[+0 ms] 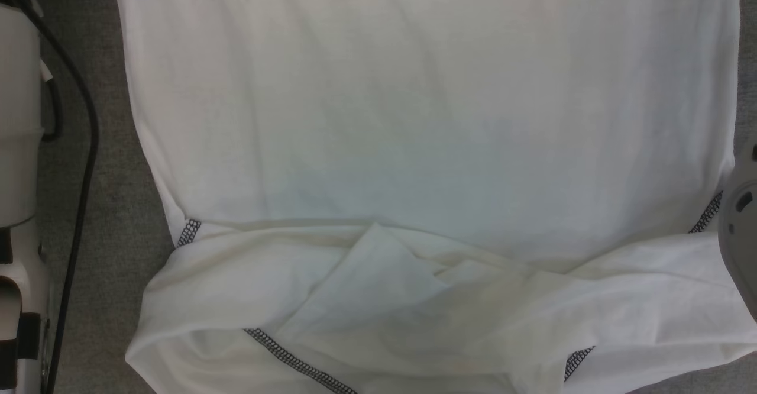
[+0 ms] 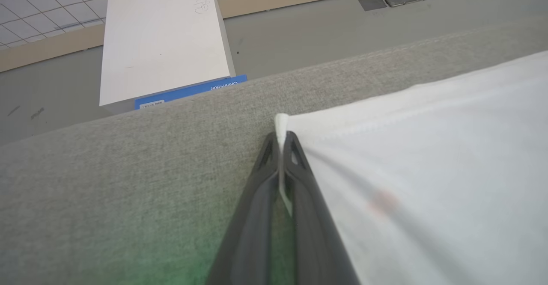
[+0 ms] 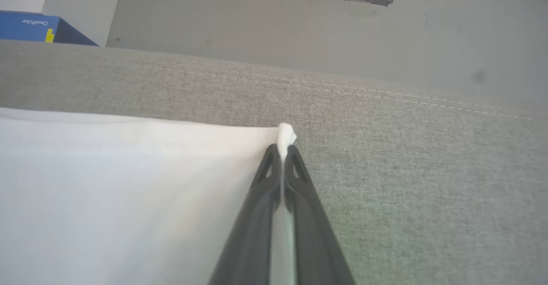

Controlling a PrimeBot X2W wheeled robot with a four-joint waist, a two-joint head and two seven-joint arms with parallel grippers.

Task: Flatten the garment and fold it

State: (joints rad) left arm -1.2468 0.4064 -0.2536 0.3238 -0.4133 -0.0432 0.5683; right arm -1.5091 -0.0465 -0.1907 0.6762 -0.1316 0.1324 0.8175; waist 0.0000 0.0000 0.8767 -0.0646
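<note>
**Both grippers clamped on corners of the spread T-shirt**

The garment [image 1: 414, 116] lies spread over a grey fabric surface [image 2: 128, 182]. Its broad white panel is smooth in the head view. The part nearest the camera is bunched into loose folds, with dark zigzag stitching [image 1: 298, 361] along the seams and hems there.

In the left wrist view the left gripper [image 2: 281, 138] is clenched on one corner of the cloth. A small white tuft pokes out just beyond the tips, and a thin strip of fabric runs down the slit between the two fingers [image 2: 302, 182]. The rest of the shirt fans away to the right of the fingers, drawn taut from the pinch. To their left lies the grey surface.

In the right wrist view the right gripper [image 3: 282, 150] is likewise closed on a corner, with a white nub sticking out past its tips. The cloth stretches off to the left of those fingers, and the grey surface lies to their right.

Beyond the left gripper's tips, past the surface's edge, a white box [image 2: 162, 37] sits on the floor [image 2: 321, 32] with a blue box [image 2: 192, 90] at its near side. In the head view a pale forearm [image 1: 18, 116] and a black cable [image 1: 89, 145] run along the left edge
</note>
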